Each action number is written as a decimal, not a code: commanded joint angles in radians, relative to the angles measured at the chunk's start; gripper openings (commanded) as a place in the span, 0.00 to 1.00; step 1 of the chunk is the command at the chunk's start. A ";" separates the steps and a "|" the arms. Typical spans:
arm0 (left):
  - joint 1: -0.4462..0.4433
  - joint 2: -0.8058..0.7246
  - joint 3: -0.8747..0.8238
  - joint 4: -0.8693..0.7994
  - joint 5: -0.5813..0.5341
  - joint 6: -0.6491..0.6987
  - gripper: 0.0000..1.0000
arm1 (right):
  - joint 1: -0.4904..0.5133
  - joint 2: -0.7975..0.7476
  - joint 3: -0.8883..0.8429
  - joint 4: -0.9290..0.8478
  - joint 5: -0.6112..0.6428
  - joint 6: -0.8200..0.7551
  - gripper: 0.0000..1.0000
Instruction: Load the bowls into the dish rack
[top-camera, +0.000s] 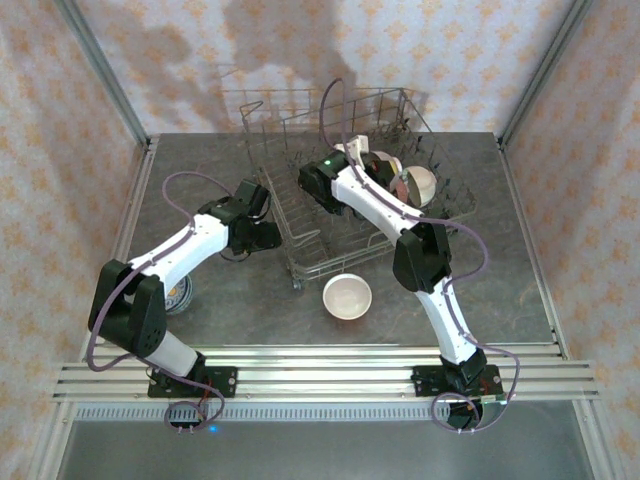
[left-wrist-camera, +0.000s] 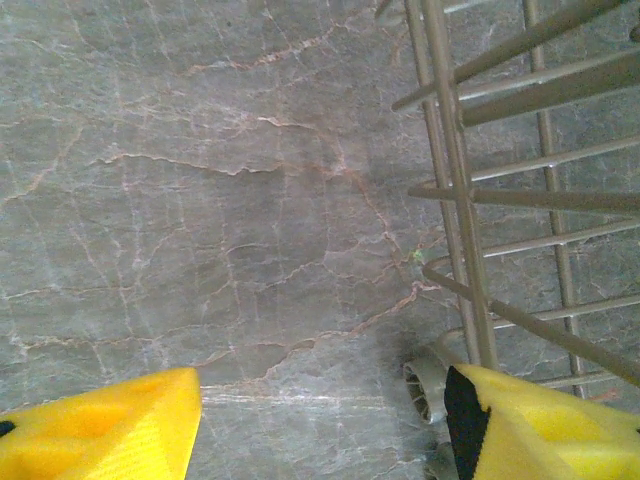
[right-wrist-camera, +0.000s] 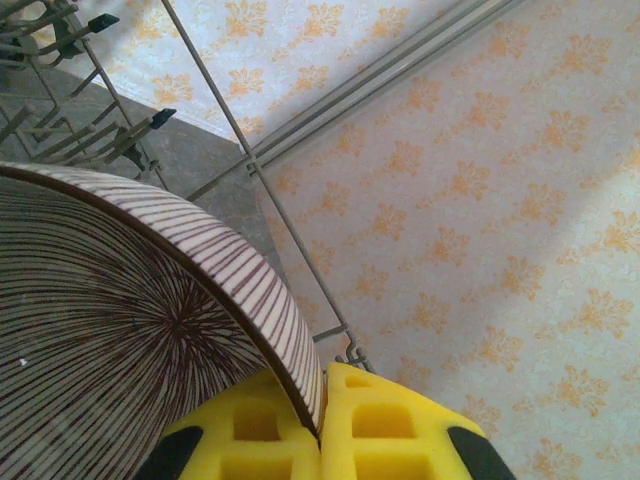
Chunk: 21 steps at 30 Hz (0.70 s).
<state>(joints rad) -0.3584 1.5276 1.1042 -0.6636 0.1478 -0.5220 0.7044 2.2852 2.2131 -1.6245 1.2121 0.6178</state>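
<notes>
Right wrist view: right gripper clamped on a striped bowl by its rim, over the rack; racked bowls stand far right; left gripper gapes left of the rack; white bowl and patterned bowl lie near, unloaded.

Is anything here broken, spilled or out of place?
Nothing looks broken or spilled. The right gripper pinches a brown-striped bowl by its rim at the dish rack; a pale bowl sits upright on the table.
</notes>
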 joint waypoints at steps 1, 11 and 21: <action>-0.015 -0.096 0.012 0.090 -0.037 0.028 0.68 | 0.006 0.008 -0.020 -0.153 0.056 0.056 0.00; 0.029 -0.183 -0.024 0.076 -0.081 0.037 0.69 | 0.007 0.037 -0.072 -0.155 0.057 0.063 0.00; 0.049 -0.218 -0.028 0.057 -0.096 0.045 0.69 | 0.009 0.044 -0.109 -0.155 0.028 0.035 0.00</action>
<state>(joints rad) -0.3195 1.3437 1.0889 -0.6010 0.0910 -0.4961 0.7128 2.3169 2.1162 -1.6287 1.2613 0.6464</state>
